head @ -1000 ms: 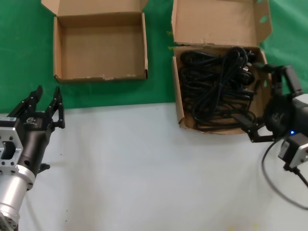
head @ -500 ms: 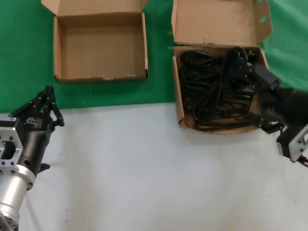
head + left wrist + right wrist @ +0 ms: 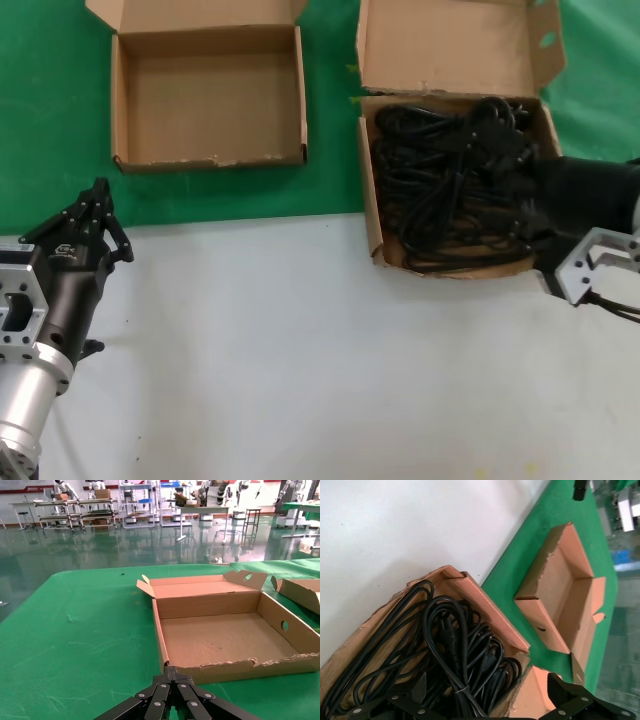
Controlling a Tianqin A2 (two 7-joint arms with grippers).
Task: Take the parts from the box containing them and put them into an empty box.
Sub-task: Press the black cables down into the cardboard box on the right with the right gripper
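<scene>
The parts, black coiled power cords point(image 3: 445, 190), fill the deeper cardboard box point(image 3: 367, 200) at the right, whose large lid flap stands open behind. My right gripper point(image 3: 525, 200) reaches in from the right, low over the cords. In the right wrist view it point(image 3: 490, 700) is open, its fingers point(image 3: 417, 690) straddling a tied bundle of cords point(image 3: 455, 655) without closing on it. The empty shallow box point(image 3: 210, 95) lies at the back left. My left gripper point(image 3: 98, 205) is shut and holds nothing, just short of that box's scuffed front rim point(image 3: 240, 666).
The empty box stands on a green mat point(image 3: 330, 170), the cord box only partly; the nearer surface is a white tabletop point(image 3: 300, 350). A green strip much less than a box-width wide separates the two boxes. The right wrist view also shows the empty box point(image 3: 560, 595) beyond the cord box's wall point(image 3: 490, 615).
My right gripper has shifted a little left from the cord box's right edge, further over the cords. My left gripper's fingers closed a second ago and have since stayed still.
</scene>
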